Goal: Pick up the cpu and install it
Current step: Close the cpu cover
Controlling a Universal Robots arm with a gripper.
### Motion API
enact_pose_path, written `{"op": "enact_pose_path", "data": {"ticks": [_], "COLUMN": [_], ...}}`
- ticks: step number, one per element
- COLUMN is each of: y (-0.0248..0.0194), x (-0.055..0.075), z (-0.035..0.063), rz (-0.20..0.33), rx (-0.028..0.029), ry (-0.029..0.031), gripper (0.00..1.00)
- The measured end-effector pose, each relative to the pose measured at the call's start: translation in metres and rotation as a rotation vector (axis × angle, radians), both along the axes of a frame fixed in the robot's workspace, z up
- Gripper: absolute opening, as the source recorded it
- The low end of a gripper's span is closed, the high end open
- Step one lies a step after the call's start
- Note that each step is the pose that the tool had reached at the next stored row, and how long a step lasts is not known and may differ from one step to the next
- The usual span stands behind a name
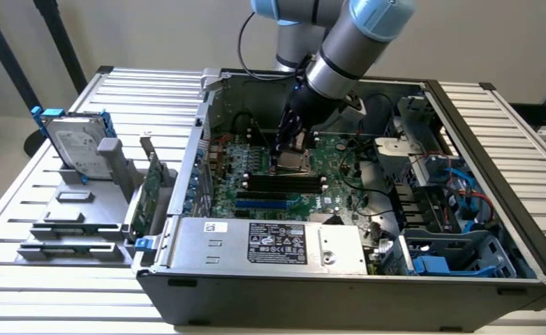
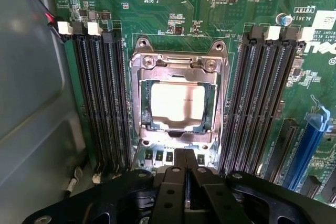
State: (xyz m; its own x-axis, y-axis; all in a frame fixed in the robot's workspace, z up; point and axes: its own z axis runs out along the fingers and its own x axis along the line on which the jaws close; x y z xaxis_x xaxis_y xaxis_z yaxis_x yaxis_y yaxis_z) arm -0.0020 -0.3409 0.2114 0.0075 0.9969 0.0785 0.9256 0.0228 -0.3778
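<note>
Cpu: the cpu (image 2: pixel 177 103) lies flat in the socket, pale metal top up. It sits near the middle of the exterior view, just below the arm's tip.
Socket frame: the socket frame (image 2: pixel 178 62) rings the chip on all sides with silver metal. Whether its latch is clamped down I cannot quite tell.
Gripper: the gripper (image 2: pixel 185 167) hangs just beside the socket's edge, its black fingers (image 2: pixel 173 182) pressed together with nothing between them. It is not touching the chip.
Memory slots: a bank of long black memory slots (image 2: pixel 102 103) runs along each side of the socket, and all of them look bare.
Board: the green board (image 2: pixel 157 9) carries the socket and slots and lies flat on the floor of the case.
Case: the open computer case (image 1: pixel 348 296) fills the centre and right of the exterior view. It holds the board, a silver power supply (image 1: pixel 273 244) with a dark label along its lower edge, and a drive bay (image 1: pixel 450 255) with blue plastic parts at lower right.
Cables: blue cables (image 1: pixel 468 199) loop along the right side, inside the case.
Rack: a grey rack (image 1: pixel 68 230) at the left of the exterior view stands outside the case. It holds a hard drive (image 1: pixel 72 143) with blue rails propped upright.
Card: a green expansion card (image 1: pixel 147 195) stands on edge between the rack and the case wall.
Table: the slatted metal table (image 1: pixel 31 293) bears the case and the rack.
</note>
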Motion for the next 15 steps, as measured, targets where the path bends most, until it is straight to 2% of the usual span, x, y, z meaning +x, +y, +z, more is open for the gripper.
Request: {"op": "enact_pose_path", "data": {"ticks": [5,9,15], "y": [0.0,0.0003,0.0005], "x": [0.0,0.0,-0.002], "z": [-0.0089,-0.0112,-0.012], "rz": [-0.002,-0.003,-0.007], "rx": [0.0006,0.0022,0.0096], "ry": [-0.0003,-0.0002,-0.0002], "gripper": [0.11,0.11,0.11]}}
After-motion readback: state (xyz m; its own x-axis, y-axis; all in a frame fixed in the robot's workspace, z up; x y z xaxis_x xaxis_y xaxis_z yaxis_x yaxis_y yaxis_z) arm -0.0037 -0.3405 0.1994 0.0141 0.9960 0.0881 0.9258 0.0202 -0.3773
